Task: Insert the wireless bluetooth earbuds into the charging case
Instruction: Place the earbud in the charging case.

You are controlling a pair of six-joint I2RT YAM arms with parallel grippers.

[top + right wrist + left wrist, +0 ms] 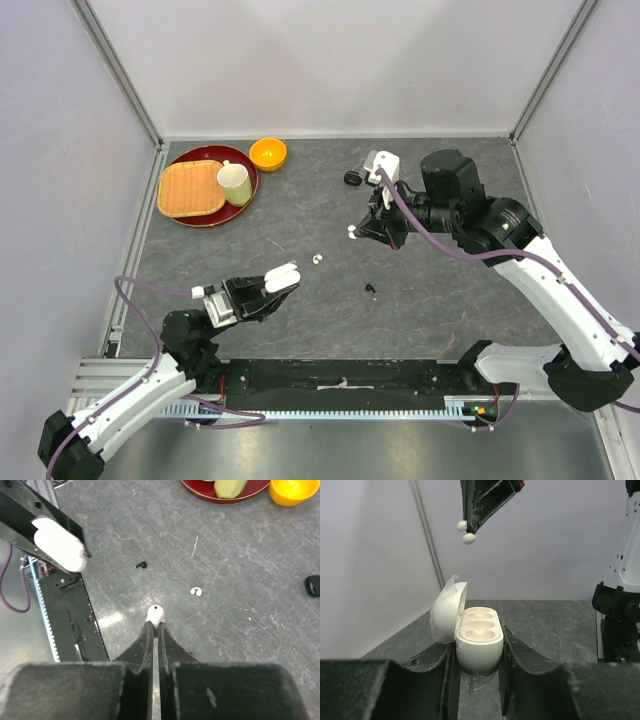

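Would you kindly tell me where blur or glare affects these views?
Top external: even light, soft shadows. Left wrist: near fingers dark and blurred, white case sharp. Right wrist: foreground blurred too; pale glare on the table left of the held white earbud.

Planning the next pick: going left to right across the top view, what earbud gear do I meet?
white case, loose white earbud, held white earbud, black earbud

White-shelled left arm (140,395) and right arm (565,297), black-jointed, trail purple cables (118,290); left gripper (283,277) and right gripper (356,232) are matte black.
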